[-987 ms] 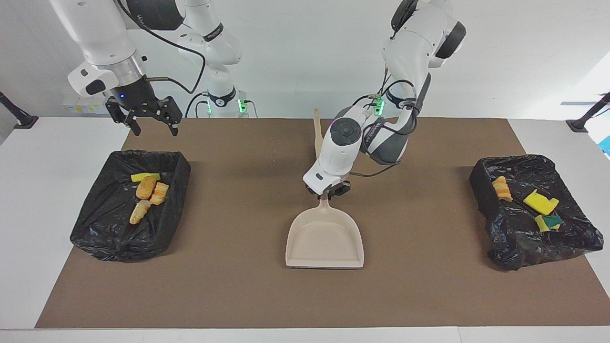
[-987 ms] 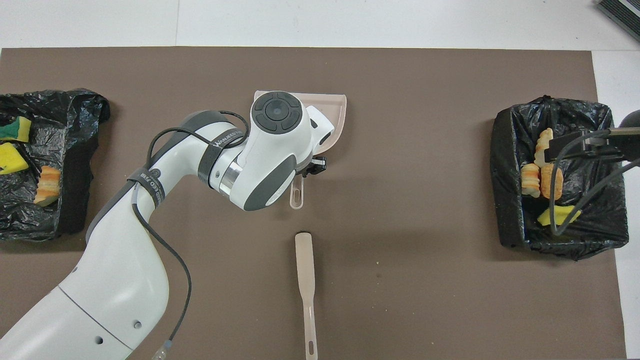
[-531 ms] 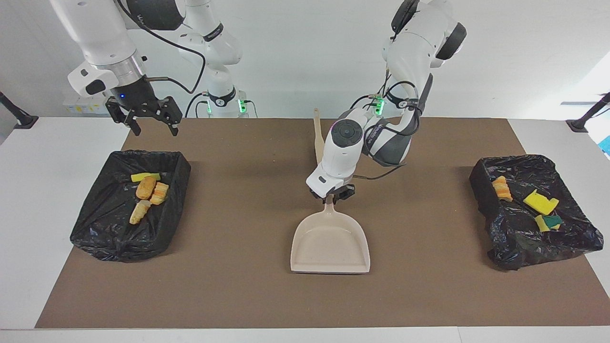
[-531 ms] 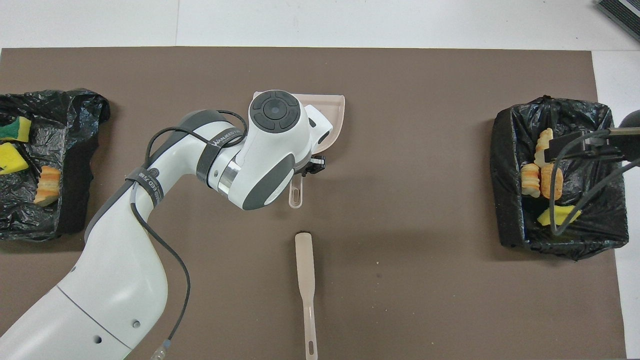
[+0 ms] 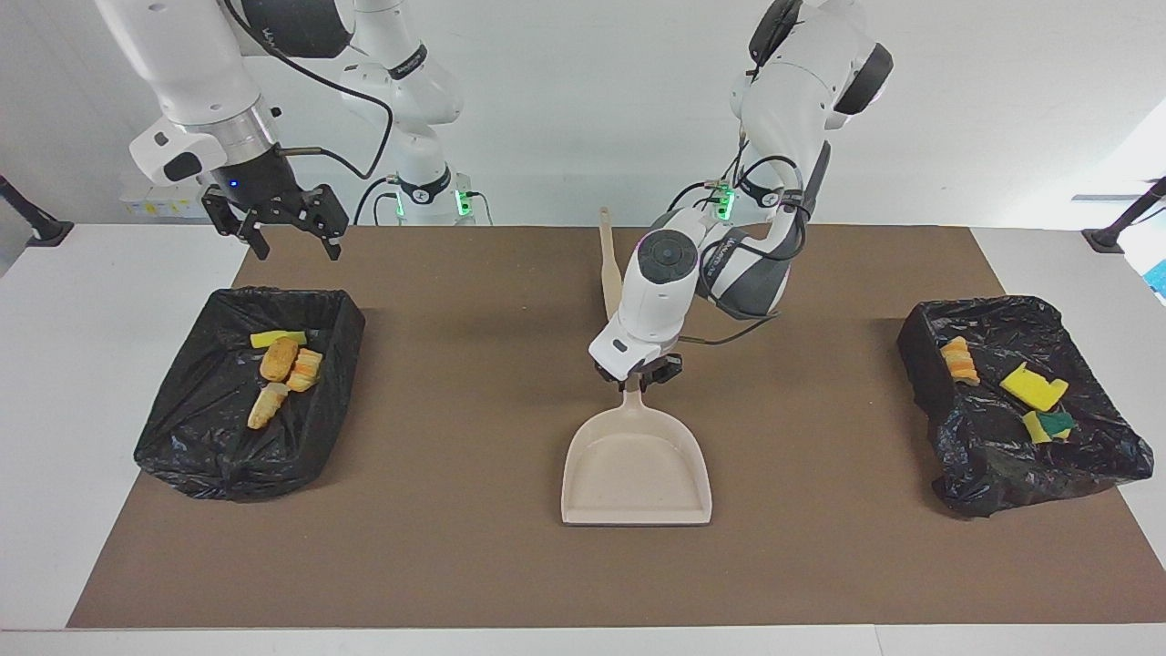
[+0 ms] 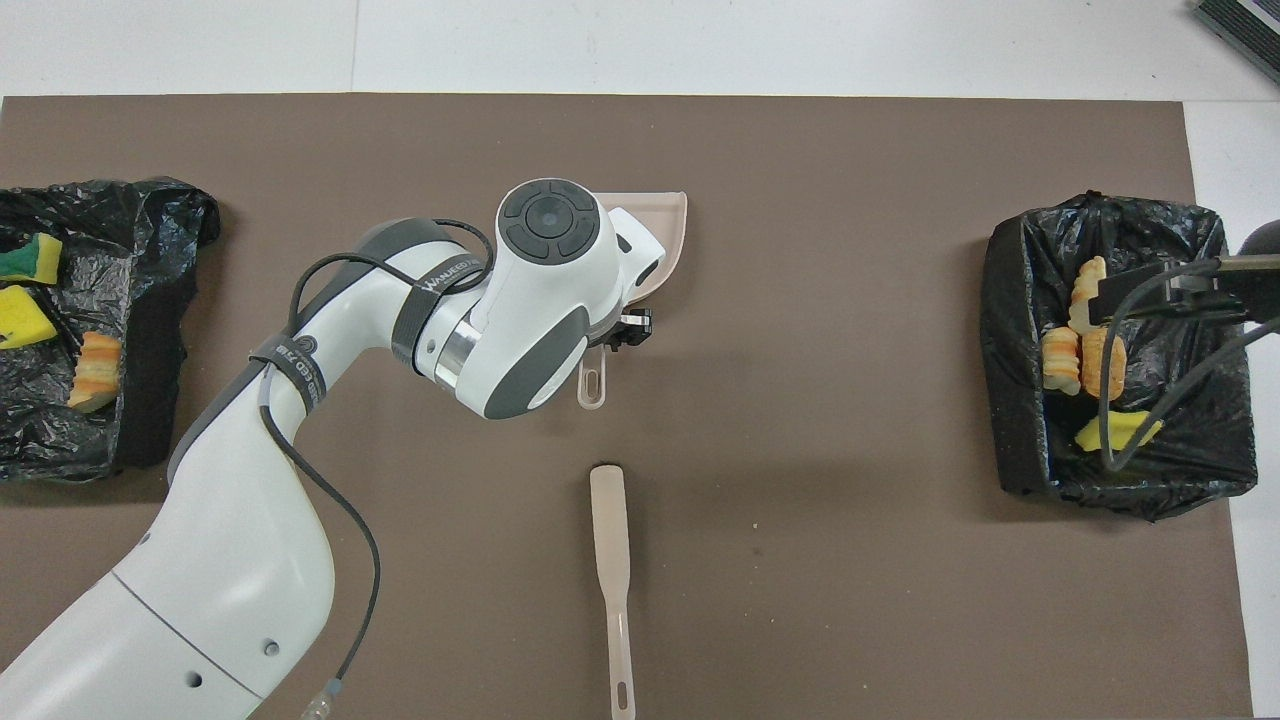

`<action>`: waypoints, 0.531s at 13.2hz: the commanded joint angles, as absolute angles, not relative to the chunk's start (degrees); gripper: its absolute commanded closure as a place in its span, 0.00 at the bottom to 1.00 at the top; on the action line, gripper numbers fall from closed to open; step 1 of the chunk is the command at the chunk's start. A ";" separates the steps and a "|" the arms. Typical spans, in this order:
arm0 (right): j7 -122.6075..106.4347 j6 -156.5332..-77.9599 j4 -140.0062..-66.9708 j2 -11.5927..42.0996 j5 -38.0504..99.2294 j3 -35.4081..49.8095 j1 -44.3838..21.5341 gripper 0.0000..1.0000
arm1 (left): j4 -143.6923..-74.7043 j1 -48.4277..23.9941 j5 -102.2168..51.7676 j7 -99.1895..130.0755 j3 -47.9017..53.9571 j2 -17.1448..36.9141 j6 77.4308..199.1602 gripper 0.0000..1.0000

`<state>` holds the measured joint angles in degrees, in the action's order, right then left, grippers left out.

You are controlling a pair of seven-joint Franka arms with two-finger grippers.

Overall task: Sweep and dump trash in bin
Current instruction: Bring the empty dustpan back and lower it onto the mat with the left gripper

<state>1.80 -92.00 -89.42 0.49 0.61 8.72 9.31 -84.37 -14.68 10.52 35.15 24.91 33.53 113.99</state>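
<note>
The beige dustpan (image 5: 636, 474) (image 6: 665, 235) lies flat on the brown mat mid-table, its pan bare. My left gripper (image 5: 638, 375) (image 6: 625, 330) is down at the dustpan's handle (image 6: 592, 380). The trash is split between two black-lined bins. Tan lumps and a yellow bit (image 5: 282, 360) (image 6: 1085, 360) lie in the bin (image 5: 209, 437) at the right arm's end. Yellow sponge bits and an orange lump (image 5: 1034, 387) (image 6: 25, 315) lie in the bin (image 5: 1002, 465) at the left arm's end. My right gripper (image 5: 291, 239) hangs open and holds nothing, over the table beside its bin.
A beige brush handle (image 6: 612, 570) (image 5: 608, 264) lies on the mat, nearer to the robots than the dustpan. The left arm's elbow and forearm (image 6: 300, 400) stretch over the mat toward the dustpan. A cable (image 6: 1130, 420) hangs over the bin at the right arm's end.
The dustpan and my left gripper have shifted a little away from the robots and toward the left arm's end. The right arm has stayed still.
</note>
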 commanded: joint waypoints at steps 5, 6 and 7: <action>2.46 -92.64 -90.53 -0.35 0.97 9.05 9.58 0.00 | -85.25 -11.78 11.34 34.98 25.05 28.23 112.50 0.00; 2.46 -92.72 -90.53 -0.35 0.97 9.05 9.58 0.00 | -85.34 -11.34 11.16 34.98 25.05 27.08 112.24 0.00; 2.46 -92.72 -90.61 -0.35 0.97 9.05 9.58 0.00 | -85.34 -11.25 11.42 34.81 24.96 25.94 111.02 0.00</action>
<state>1.80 -92.00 -89.42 0.49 0.61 8.72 9.31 -84.17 -12.01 10.58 34.98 24.93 29.46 113.46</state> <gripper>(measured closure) 0.000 0.000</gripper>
